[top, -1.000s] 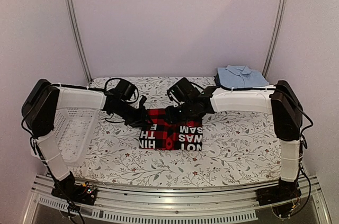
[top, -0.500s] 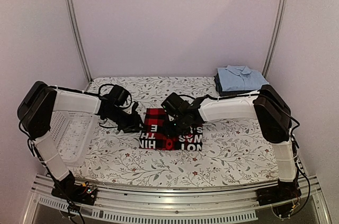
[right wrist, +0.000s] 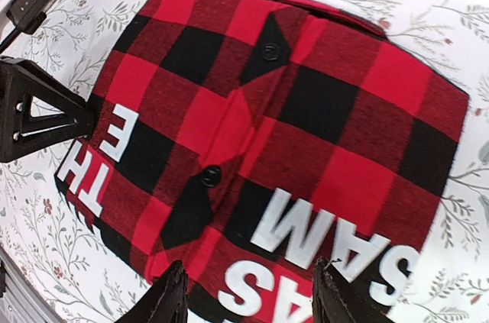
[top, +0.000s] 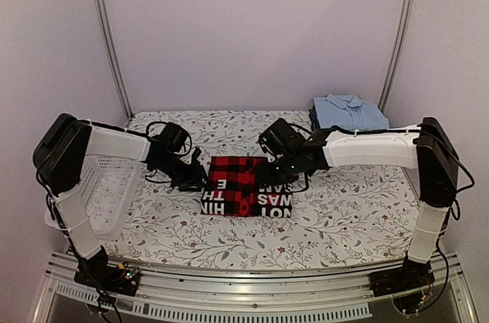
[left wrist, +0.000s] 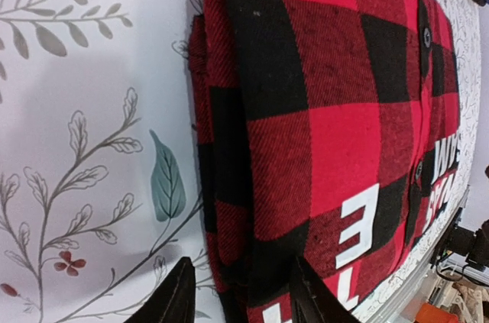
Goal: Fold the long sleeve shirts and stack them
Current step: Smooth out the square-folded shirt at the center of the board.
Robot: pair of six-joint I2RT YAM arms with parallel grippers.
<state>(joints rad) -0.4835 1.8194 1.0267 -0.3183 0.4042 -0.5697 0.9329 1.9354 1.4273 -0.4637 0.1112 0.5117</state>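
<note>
Checked shirt [top: 246, 185] edge sits between left gripper [left wrist: 238, 296] fingers.

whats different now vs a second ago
The right gripper has drawn back to the right from over the middle of the red checked shirt. Its elbow has swung out to the right, and its jaws are open above the cloth. The left gripper has shifted slightly nearer along the shirt's left edge, jaws apart. The shirt, the blue shirt pile and the basket have not moved.
</note>
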